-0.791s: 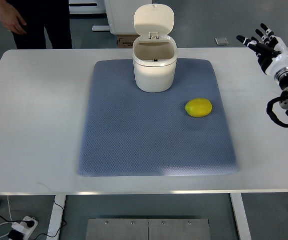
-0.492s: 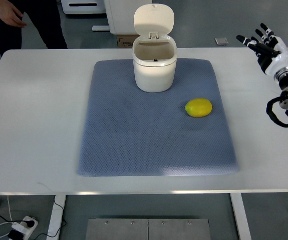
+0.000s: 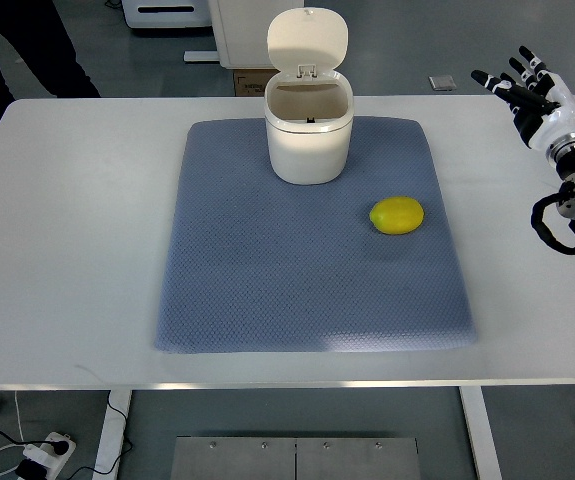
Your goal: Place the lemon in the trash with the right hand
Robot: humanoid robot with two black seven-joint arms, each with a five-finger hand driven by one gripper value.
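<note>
The lemon (image 3: 397, 215) lay loose on the blue mat (image 3: 267, 290), right of and nearer than the trash bin (image 3: 308, 135), whose lid stood flipped open; the right hand (image 3: 527, 92) was well apart at the table's (image 3: 77, 250) right edge, fingers spread, holding nothing. Best approach looked like reaching left, closing the fingers around the lemon's middle so it couldn't roll, then lifting clear of the bin rim before release. The arm was cut off at the frame's right edge, the bin's inside sat mostly in shadow, and a dark-clothed person (image 3: 27, 45) showed only partly top left.

Right robot hand (image 3: 530, 88): white shell, black fingers, pale knuckle bands; black cables looping at metal wrist.
</note>
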